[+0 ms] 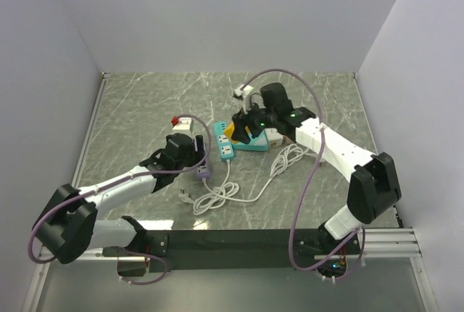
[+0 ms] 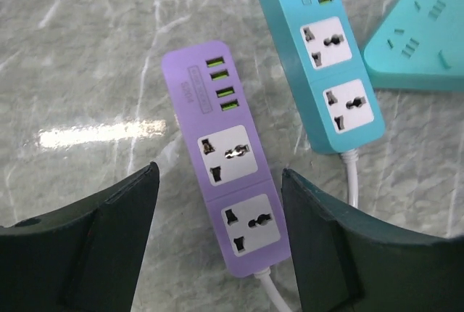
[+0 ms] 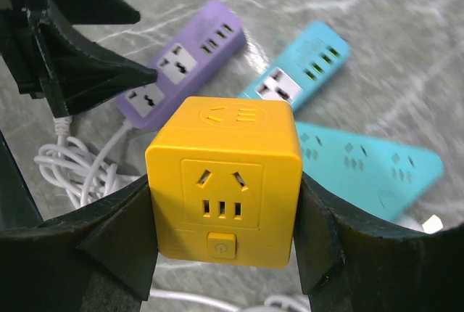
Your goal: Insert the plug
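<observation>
Marble tabletop (image 1: 145, 101), white walls (image 1: 232, 14). The left fingers (image 2: 80, 247) gape over a purple strip (image 2: 225, 159); right fingers (image 3: 72, 254) clamp a yellow cube (image 3: 225, 181).

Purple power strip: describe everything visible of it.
The purple power strip is smooth plastic with rounded corners, lying flat on the grey marbled table. Four green USB ports sit at one end, then two white universal sockets, both empty. A white cord leaves the other end. The open left hand straddles it, one finger clearly off it. A teal strip lies alongside, apart.
</observation>
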